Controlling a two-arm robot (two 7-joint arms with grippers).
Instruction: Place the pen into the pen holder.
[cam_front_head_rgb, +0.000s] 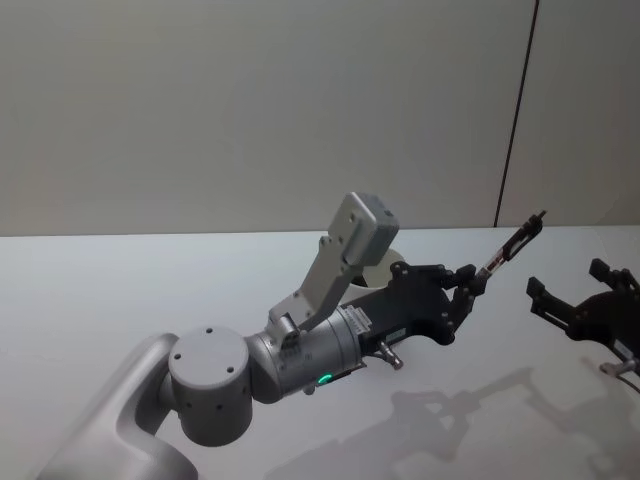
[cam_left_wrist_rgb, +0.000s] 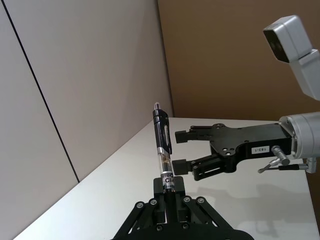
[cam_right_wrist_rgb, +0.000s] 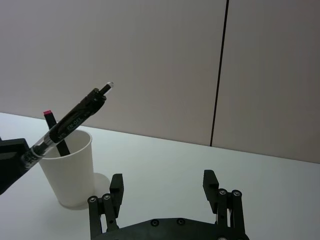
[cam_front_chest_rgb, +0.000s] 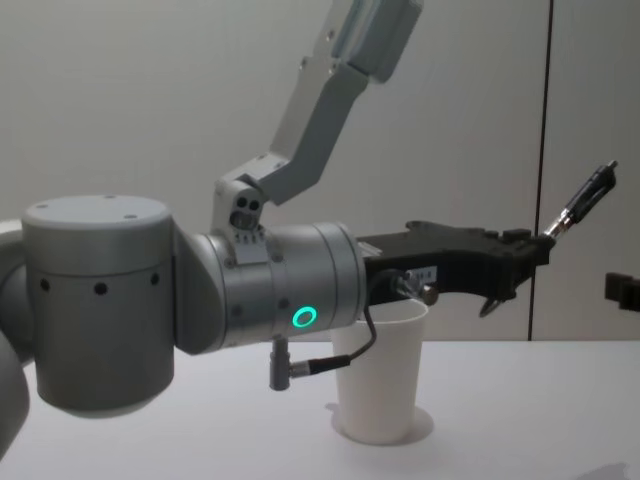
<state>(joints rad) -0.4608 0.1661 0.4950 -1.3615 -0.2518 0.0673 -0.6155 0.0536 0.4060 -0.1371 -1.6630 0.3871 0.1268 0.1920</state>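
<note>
the left tool (cam_front_head_rgb: 478, 275) is lifted above the white tabletop (cam_front_head_rgb: 150, 290), its fingers pressed together on the lower, clear end of the pen (cam_front_head_rgb: 512, 245). in the left wrist view the pen (cam_left_wrist_rgb: 162, 145) rises straight out from the tool's (cam_left_wrist_rgb: 170, 187) fingertips, black clip and clicker end farthest from the grip. from the chest the pen (cam_front_chest_rgb: 585, 205) slants up and away beyond the tool (cam_front_chest_rgb: 540, 245), all of it in the air

the pen holder (cam_front_chest_rgb: 380, 380) stands upright on the tabletop below the left tool's wrist, behind its fingertips, not under the pen's free end. in the right wrist view the pen holder (cam_right_wrist_rgb: 67, 170) sits beyond and to one side of the right tool (cam_right_wrist_rgb: 163, 180), and the held pen (cam_right_wrist_rgb: 75, 117) crosses above its rim. a second dark pen with a pink top (cam_right_wrist_rgb: 50, 119) leans inside the pen holder

the right tool (cam_front_head_rgb: 567, 278) hovers just past the pen's far end, facing the left tool, fingers spread wide with nothing between them. in the head view it is near the pen but apart from it; the left wrist view shows its (cam_left_wrist_rgb: 180, 150) spread fingers right behind the pen's clip
</note>
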